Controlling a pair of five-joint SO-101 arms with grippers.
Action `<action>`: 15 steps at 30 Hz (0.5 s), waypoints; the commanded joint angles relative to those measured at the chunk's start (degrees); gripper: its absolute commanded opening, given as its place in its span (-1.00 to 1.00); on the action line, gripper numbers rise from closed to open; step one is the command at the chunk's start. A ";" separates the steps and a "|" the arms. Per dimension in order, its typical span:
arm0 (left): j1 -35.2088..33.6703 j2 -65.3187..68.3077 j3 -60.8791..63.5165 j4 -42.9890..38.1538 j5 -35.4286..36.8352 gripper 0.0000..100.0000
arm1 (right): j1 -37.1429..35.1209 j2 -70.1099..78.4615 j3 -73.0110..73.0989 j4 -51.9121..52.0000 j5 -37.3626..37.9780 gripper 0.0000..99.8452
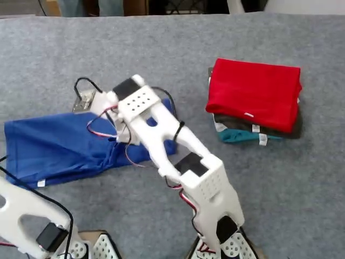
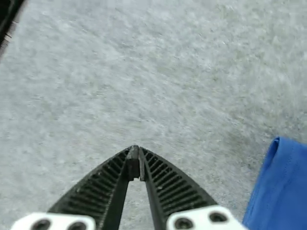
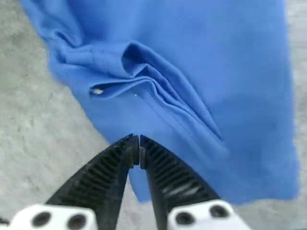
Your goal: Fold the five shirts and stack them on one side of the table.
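Observation:
A blue shirt lies partly folded and rumpled on the left of the grey table. At the right stands a stack of folded shirts with a red shirt on top, a dark one under it and a teal one below. My right arm stretches over the blue shirt's right end. My right gripper is shut just above the blue shirt, near its creased edge, with no cloth between the tips. My left gripper is shut over bare table, the blue shirt's edge beside it.
The left arm's base sits at the front left corner. Loose cables run by the right arm's wrist. Bare grey table lies behind the shirt and between it and the stack.

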 commanded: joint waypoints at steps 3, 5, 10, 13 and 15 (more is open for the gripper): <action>-1.80 -5.98 -2.51 0.09 -0.53 -0.94 | -3.87 -3.56 4.70 -10.90 -0.53 -0.97; -2.59 -6.68 -2.51 0.09 -0.53 -0.94 | -4.04 -2.42 5.32 -15.12 -0.53 -0.97; -4.26 -8.44 -2.42 0.09 -0.53 -0.94 | -3.87 4.88 3.56 -23.38 -1.93 -0.97; -5.41 -9.93 -2.59 0.09 -0.53 -0.94 | -3.87 7.43 0.48 -23.30 -5.10 -0.97; -5.58 -11.25 -2.42 0.09 -0.62 -0.94 | -3.87 7.78 -1.01 -21.36 -5.54 -0.97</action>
